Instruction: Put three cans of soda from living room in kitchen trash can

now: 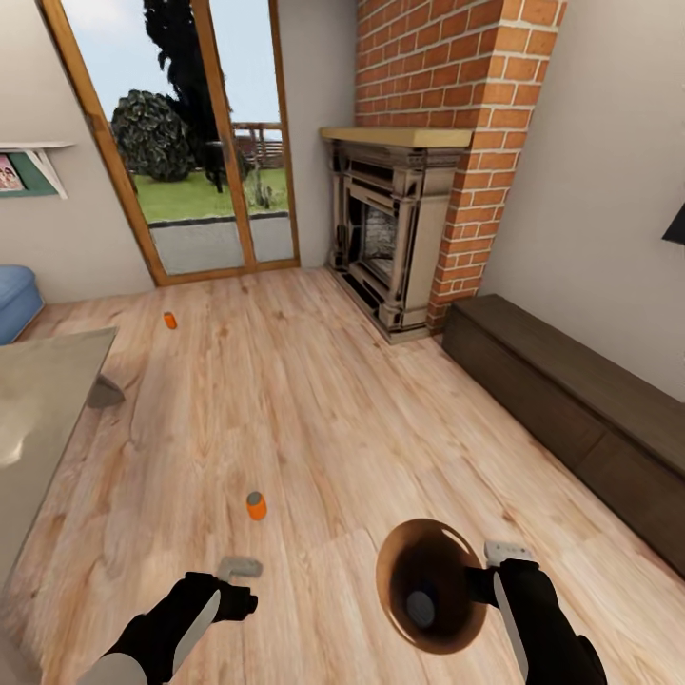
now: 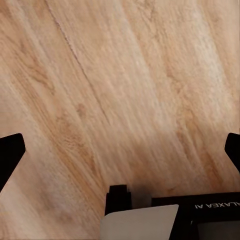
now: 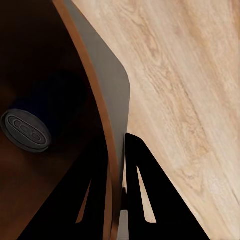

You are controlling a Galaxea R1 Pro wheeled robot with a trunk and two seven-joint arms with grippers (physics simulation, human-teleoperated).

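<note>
Head view, pale grained plank floor (image 1: 314, 400), right pincer (image 1: 480, 582) clenched on rim of round copper-brown tash can (image 1: 428, 585), 1 grey-ended can (image 3: 25, 130) inside, left pincer (image 1: 249, 601) released, 2 orange cylinder cans on floor, near one (image 1: 256, 505), far one (image 1: 169, 321), red-brick fireplace (image 1: 419, 190) beyond.
</note>
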